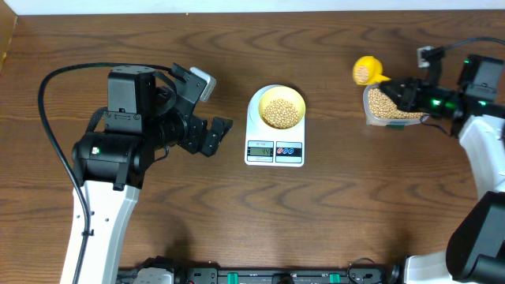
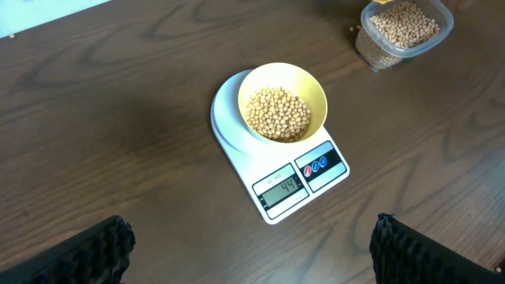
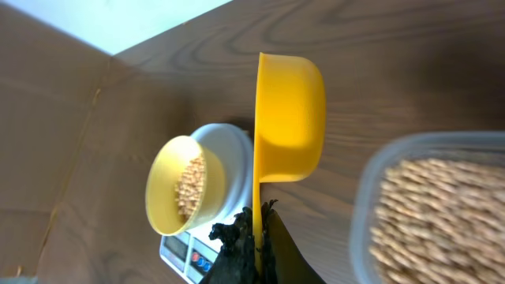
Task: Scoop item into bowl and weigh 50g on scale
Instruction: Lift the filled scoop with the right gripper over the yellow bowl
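The pale yellow bowl (image 1: 282, 108) holds a layer of tan beans (image 1: 280, 110) and sits on the white scale (image 1: 274, 151) at the table's centre. In the left wrist view the bowl (image 2: 282, 87), beans (image 2: 276, 114) and scale (image 2: 316, 170) show clearly, and the display is lit. My left gripper (image 1: 215, 134) hovers left of the scale, open and empty, with its fingers (image 2: 91, 252) far apart. My right gripper (image 1: 399, 88) is shut on the handle of a bright yellow scoop (image 1: 365, 69) with beans in it, above and just left of the clear container (image 1: 388, 106). The scoop (image 3: 288, 118) is in the middle of the right wrist view.
The clear plastic container (image 2: 404, 31) is partly full of beans and stands right of the scale. In the right wrist view the container (image 3: 434, 205) is blurred at the right edge. A black cable (image 1: 55, 134) loops beside the left arm.
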Robot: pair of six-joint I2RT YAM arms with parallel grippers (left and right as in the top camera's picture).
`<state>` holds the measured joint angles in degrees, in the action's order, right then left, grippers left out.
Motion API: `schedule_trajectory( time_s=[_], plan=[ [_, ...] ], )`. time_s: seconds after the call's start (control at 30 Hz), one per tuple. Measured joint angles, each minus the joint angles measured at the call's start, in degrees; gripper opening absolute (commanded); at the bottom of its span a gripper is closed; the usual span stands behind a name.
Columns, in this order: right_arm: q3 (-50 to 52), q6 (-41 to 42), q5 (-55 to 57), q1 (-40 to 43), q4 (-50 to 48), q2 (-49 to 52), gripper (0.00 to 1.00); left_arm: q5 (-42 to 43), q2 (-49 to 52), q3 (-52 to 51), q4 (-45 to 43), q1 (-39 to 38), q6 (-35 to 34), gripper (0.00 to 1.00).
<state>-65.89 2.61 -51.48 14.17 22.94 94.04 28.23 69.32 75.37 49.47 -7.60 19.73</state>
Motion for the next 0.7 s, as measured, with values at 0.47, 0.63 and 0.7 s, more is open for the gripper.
schedule_trajectory(
  time_s=[0.47,0.63,0.7],
  plan=[
    [0.00,3.43,-0.17,-14.19,-9.16,0.00,0.01,0.00,0.00,0.00,0.00,0.00,0.00,0.98],
    [0.00,3.96,-0.13,-16.94,-9.16,0.00,0.01,0.00,0.00,0.00,0.00,0.00,-0.02,0.98],
    [0.00,4.00,-0.04,-17.92,-9.16,0.00,0.01,0.00,0.00,0.00,0.00,0.00,-0.02,0.98]
  ],
)
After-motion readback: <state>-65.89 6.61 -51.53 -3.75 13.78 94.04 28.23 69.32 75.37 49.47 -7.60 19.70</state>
